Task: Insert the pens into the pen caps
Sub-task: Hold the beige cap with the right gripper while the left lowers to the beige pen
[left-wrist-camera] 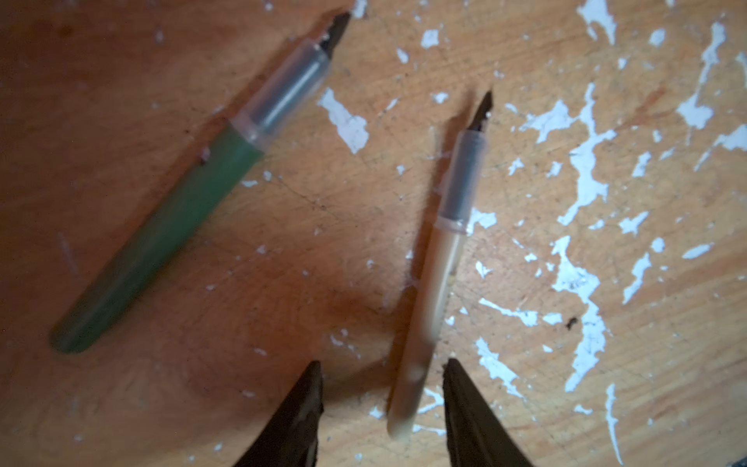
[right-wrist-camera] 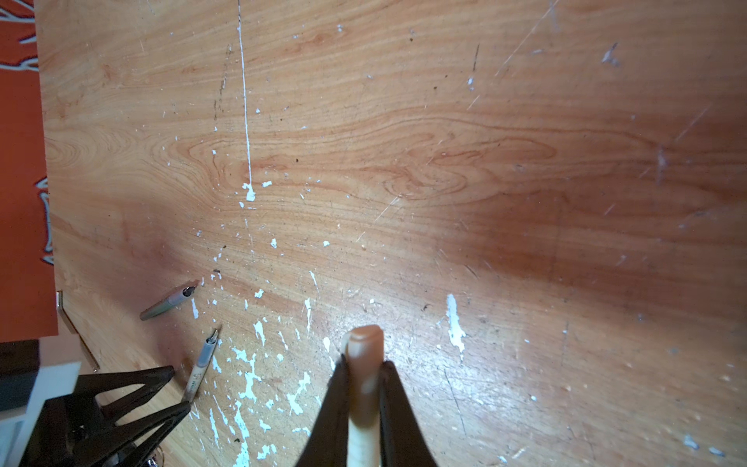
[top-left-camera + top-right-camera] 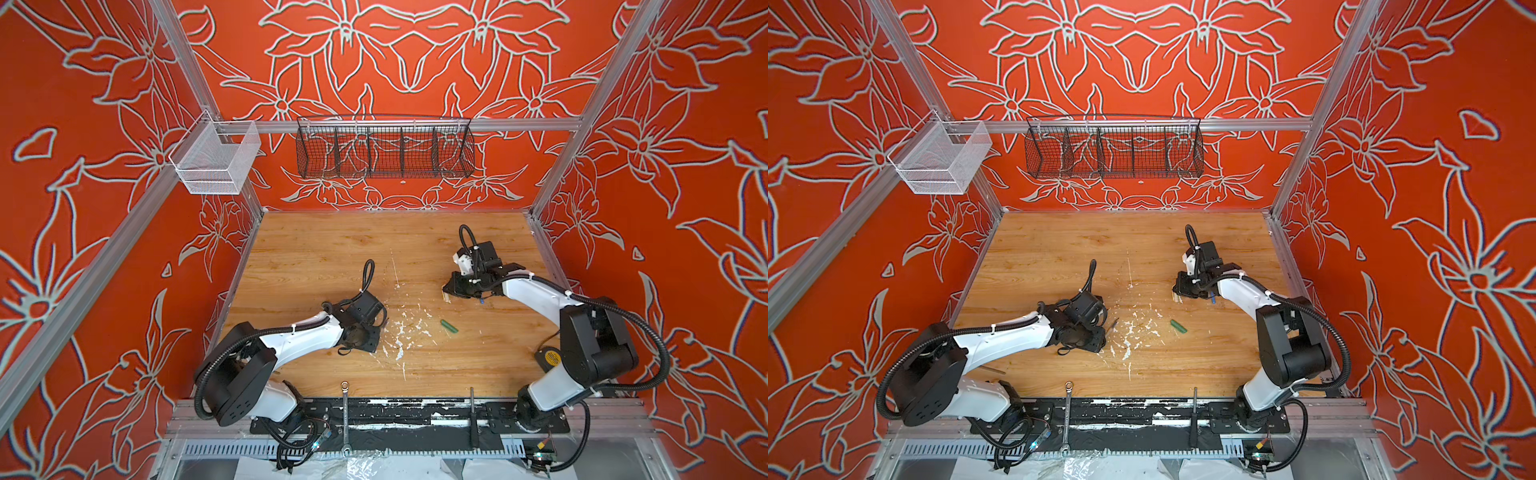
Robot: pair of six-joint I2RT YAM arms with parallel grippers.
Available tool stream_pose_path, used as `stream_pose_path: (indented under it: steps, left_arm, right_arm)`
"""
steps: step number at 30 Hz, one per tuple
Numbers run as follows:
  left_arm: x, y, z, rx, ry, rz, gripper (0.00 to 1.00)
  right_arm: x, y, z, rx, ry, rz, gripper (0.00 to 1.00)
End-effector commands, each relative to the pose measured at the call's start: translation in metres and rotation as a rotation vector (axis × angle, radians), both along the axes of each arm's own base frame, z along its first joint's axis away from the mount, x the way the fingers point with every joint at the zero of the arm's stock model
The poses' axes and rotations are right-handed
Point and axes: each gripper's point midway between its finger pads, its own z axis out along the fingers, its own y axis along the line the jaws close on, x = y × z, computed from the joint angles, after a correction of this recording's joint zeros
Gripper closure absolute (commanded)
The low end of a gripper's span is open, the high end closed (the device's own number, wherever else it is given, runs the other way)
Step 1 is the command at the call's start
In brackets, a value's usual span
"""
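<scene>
The left pincer [image 1: 384, 362] sits low over the table [image 1: 121, 60], jaws apart, straddling the rear end of the tan pen [image 1: 438, 279]. One finger [image 1: 465, 404] is just beside the barrel, and a gap shows on the other side. The pen's dark tip points away from the pincer. The green pen [image 1: 161, 226] lies flat nearby, off to one side, its tip also pointing away. The right pincer [image 2: 366, 360] is clamped on the tan cap [image 2: 366, 339], whose end juts past its tips. The green cap [image 3: 449, 326] lies loose, nearer the right pincer than the left.
</scene>
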Motion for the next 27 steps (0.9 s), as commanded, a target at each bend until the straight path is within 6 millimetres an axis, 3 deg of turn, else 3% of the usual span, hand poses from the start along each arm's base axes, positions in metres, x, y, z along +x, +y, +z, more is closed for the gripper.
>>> stream_pose_path:
  steps: [1, 10, 25, 27]
  left_arm:
    - [-0.0044, -0.0049, -0.0038, 0.016, 0.019, -0.032, 0.57]
    - [-0.0061, 0.0010, -0.0104, 0.089, 0.021, -0.034, 0.68]
    - [-0.0044, -0.0070, -0.0096, 0.077, 0.020, -0.056, 1.00]
    - [-0.0027, -0.0086, -0.0072, 0.069, 0.011, -0.058, 1.00]
  right_arm:
    - [-0.0039, 0.0027, -0.0041, 0.015, 0.013, 0.005, 0.88]
    - [-0.0044, 0.0018, -0.0062, 0.009, 0.016, 0.005, 0.88]
    - [-0.0040, 0.0013, -0.0009, 0.012, -0.003, 0.001, 0.89]
    - [-0.0037, 0.0018, 0.0005, 0.017, -0.012, 0.000, 0.89]
